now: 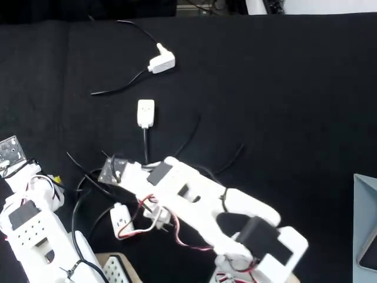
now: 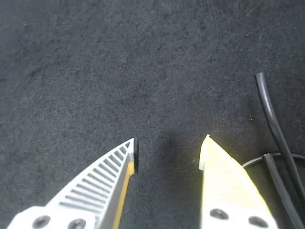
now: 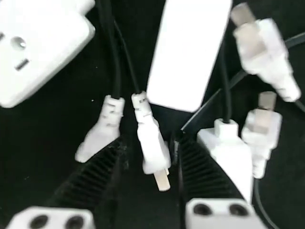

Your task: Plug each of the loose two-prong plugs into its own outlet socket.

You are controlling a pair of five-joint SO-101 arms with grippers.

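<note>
In the right wrist view, a white two-prong plug (image 3: 153, 151) on a black cable lies between the black fingers of my right gripper (image 3: 148, 164), which is open around it. A second plug (image 3: 99, 135) lies just beside one finger. A white outlet socket (image 3: 35, 40) and a plain white block (image 3: 188, 52) lie beyond, and two more plugs (image 3: 264, 47) (image 3: 259, 131) sit off to the side. From the high view, another plug (image 1: 161, 62) and a white outlet (image 1: 145, 113) lie farther back. My left gripper (image 2: 170, 143) is open over bare cloth.
Black cloth (image 1: 283, 94) covers the table. Black cables (image 2: 276, 138) run beside the left gripper, and more loop around the right arm (image 1: 188, 194). A white socket block (image 1: 121, 219) lies under that arm. A grey-blue box (image 1: 365, 224) stands at the right edge.
</note>
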